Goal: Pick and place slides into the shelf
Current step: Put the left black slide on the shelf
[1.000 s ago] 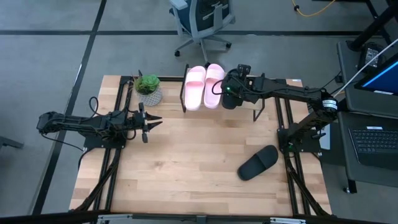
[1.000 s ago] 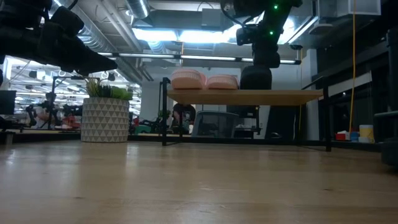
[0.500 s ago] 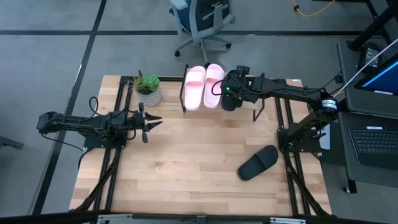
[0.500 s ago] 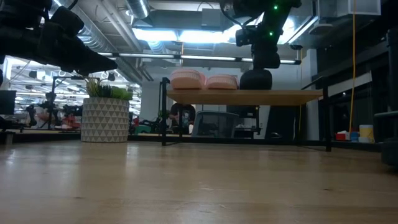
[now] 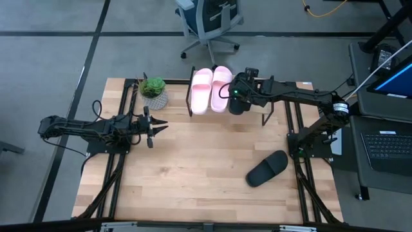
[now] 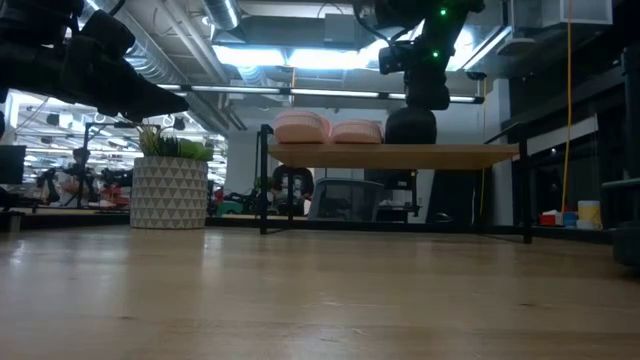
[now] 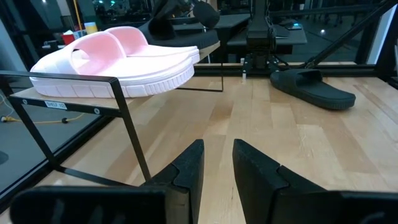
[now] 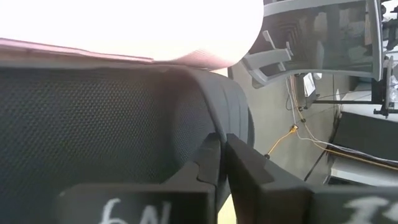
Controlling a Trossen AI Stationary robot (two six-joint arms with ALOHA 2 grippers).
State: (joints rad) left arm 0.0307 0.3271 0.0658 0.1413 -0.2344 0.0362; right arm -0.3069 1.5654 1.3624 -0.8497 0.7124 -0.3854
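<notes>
**Three slides on the shelf, one on the table**

High view: the shelf, a low rack with a light plank top and thin black frame (image 5: pixel 283 87), stands at the table's far edge. Two light pink slides (image 5: pixel 210 88) lie on it side by side, long axes running from near edge to far edge. A black slide (image 5: pixel 237 102) sits just beside them under the right gripper (image 5: pixel 237 95). A second black slide (image 5: pixel 267 168) lies on the light wooden table (image 5: pixel 193 167), well apart, its long axis diagonal. The left gripper (image 5: pixel 156 126) hovers near a small potted green plant in a white patterned pot (image 5: pixel 154 91).

Low view: two pink slides and one black slide (image 6: pixel 411 127) rest on the plank.

Left wrist view: the left gripper's fingers (image 7: pixel 186 171) stand slightly apart, holding nothing.

Right wrist view: the right gripper's fingers (image 8: pixel 239 165) are pinched on the black slide's edge.
</notes>
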